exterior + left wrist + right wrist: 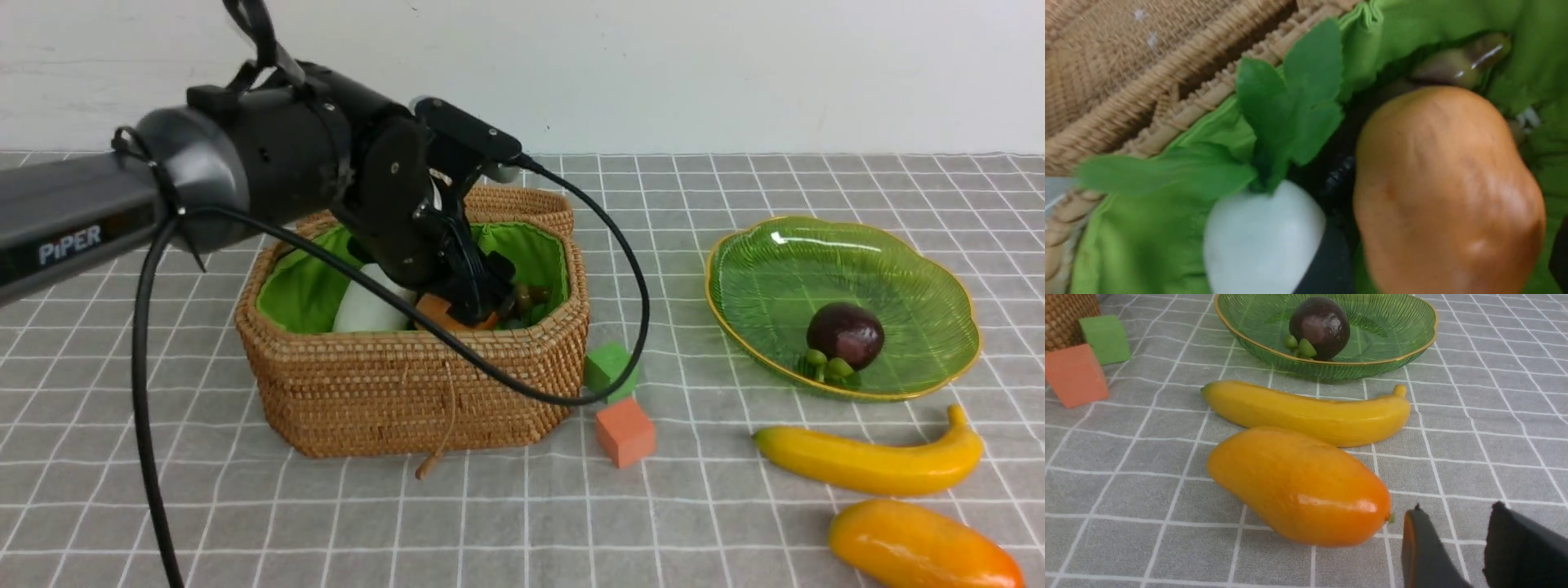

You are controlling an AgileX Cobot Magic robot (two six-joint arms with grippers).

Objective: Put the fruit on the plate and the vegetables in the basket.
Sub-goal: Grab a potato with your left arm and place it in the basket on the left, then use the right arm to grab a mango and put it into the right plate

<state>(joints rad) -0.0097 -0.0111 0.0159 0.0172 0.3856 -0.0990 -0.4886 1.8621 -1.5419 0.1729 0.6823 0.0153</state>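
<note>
My left gripper [478,306] reaches down into the brown woven basket [408,392] and stands open over the orange-brown potato [437,310] [1445,196], with green lining showing between the potato and one dark finger [1560,253]. The white radish [367,306] [1261,241] with green leaves lies beside the potato. The mangosteen [845,335] sits on the green plate [939,294]. The banana [873,461] and the mango-like fruit [922,547] [1298,486] lie on the cloth in front of the plate. My right gripper [1457,510] is open and empty beside the mango's end.
A green cube [611,367] and an orange cube [625,431] stand right of the basket. The basket's lid [522,204] hangs behind it. The left arm's black cable [637,327] loops down past the basket's right side. A dark glossy thing [1461,61] lies deeper in the lining.
</note>
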